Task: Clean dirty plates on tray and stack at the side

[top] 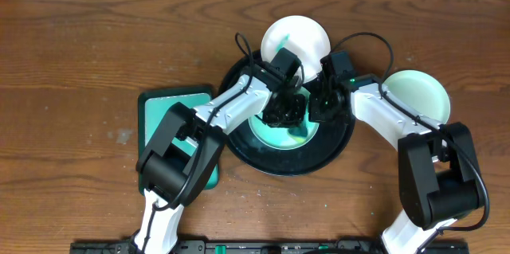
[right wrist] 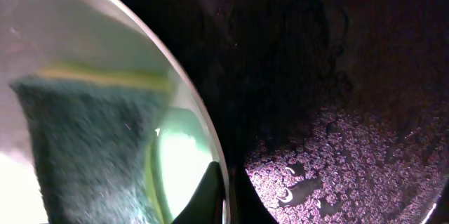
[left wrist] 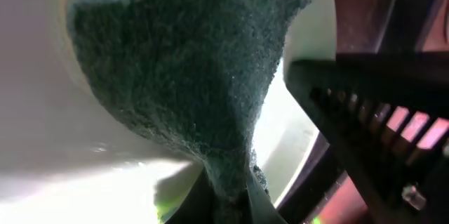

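The black round tray sits at table centre. A pale mint plate with teal smears lies in it. My left gripper is shut on a dark green sponge and presses it on that plate. My right gripper is shut on the plate's right rim; one finger is inside, one outside over the wet tray floor. The sponge also shows in the right wrist view. A white plate with a teal smear leans at the tray's far edge. A clean mint plate lies to the right.
A teal rectangular sponge tray lies left of the black tray, partly under my left arm. Bare wooden table surrounds everything. Both arms cross over the black tray's upper half.
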You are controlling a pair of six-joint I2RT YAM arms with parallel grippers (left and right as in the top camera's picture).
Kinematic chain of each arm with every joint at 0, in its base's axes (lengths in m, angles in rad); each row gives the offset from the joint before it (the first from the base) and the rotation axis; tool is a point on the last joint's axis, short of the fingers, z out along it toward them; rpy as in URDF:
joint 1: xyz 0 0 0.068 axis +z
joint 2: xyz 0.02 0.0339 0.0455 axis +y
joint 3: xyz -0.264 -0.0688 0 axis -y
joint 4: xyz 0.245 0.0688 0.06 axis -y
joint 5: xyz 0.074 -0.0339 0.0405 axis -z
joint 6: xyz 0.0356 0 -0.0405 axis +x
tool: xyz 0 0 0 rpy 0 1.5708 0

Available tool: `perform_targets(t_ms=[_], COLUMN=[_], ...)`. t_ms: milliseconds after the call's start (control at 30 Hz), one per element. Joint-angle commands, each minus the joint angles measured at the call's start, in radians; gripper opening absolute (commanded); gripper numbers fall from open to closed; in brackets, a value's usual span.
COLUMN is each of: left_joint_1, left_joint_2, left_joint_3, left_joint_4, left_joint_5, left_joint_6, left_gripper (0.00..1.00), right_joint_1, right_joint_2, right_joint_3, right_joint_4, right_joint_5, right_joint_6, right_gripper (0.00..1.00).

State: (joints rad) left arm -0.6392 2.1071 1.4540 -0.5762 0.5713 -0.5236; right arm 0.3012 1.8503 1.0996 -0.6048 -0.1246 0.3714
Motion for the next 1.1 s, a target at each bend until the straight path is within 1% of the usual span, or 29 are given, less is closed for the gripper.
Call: perform_targets(t_ms=[0, 100, 200, 300, 367, 400, 467, 500, 567, 667, 767, 833, 967, 1033, 1067], left_joint_1=[-0.019, -0.018, 0.001, 0.042, 0.069, 0.087, 0.099, 0.1, 0.1, 0.098, 0.091, 0.085, 0.056, 0.032, 0.023], left_joint_2=[0.031, 0.031, 0.031, 0.026, 0.015, 0.0, -0.022, -0.028, -0.035, -0.034, -0.027, -0.013, 0.059, 0.096, 0.104], left_joint_3=[-0.01, -0.01, -0.01, 0.003, 0.019, 0.03, 0.039, 0.039, 0.041, 0.04, 0.04, 0.04, 0.04, 0.04, 0.04], left_joint_4=[-0.029, -0.071, -0.142, -0.251, -0.303, -0.321, -0.321, -0.32, -0.311, -0.267, -0.201, -0.167, -0.076, -0.044, -0.037], left_joint_5=[0.076, 0.064, 0.008, -0.124, -0.243, -0.328, -0.425, -0.451, -0.558, -0.643, -0.594, -0.513, -0.16, -0.017, 0.019], left_joint_6=[0.018, 0.033, 0.031, 0.014, 0.01, 0.01, 0.01, 0.01, 0.01, 0.01, 0.01, 0.01, 0.01, 0.009, 0.009], left_gripper=[0.07, 0.06, 0.07, 0.07, 0.07, 0.07, 0.07, 0.07, 0.07, 0.07, 0.07, 0.07, 0.07, 0.07, 0.07], right_joint_1=[-0.011, -0.011, -0.011, -0.011, -0.011, -0.011, -0.011, -0.011, -0.011, -0.011, -0.011, -0.011, -0.011, -0.011, -0.011], right_joint_2=[0.007, 0.007, 0.007, 0.007, 0.007, 0.007, 0.007, 0.007, 0.007, 0.007, 0.007, 0.007, 0.007, 0.007, 0.007], right_joint_3=[-0.008, -0.008, -0.008, -0.008, -0.008, -0.008, -0.008, -0.008, -0.008, -0.008, -0.008, -0.008, -0.008, -0.008, -0.008], right_joint_4=[-0.013, -0.013, -0.013, -0.015, -0.015, -0.015, -0.015, -0.015, -0.015, -0.013, -0.013, -0.013, -0.014, -0.014, -0.015], right_joint_5=[0.089, 0.089, 0.089, 0.089, 0.089, 0.09, 0.09, 0.09, 0.09, 0.09, 0.09, 0.09, 0.09, 0.09, 0.09], right_joint_6=[-0.002, -0.002, -0.002, -0.002, -0.002, -0.002, -0.002, -0.002, -0.002, -0.002, -0.002, -0.002, -0.002, -0.002, -0.002], right_gripper=[0.01, 0.01, 0.01, 0.01, 0.01, 0.01, 0.01, 0.01, 0.01, 0.01, 0.01, 0.01, 0.01, 0.01, 0.01])
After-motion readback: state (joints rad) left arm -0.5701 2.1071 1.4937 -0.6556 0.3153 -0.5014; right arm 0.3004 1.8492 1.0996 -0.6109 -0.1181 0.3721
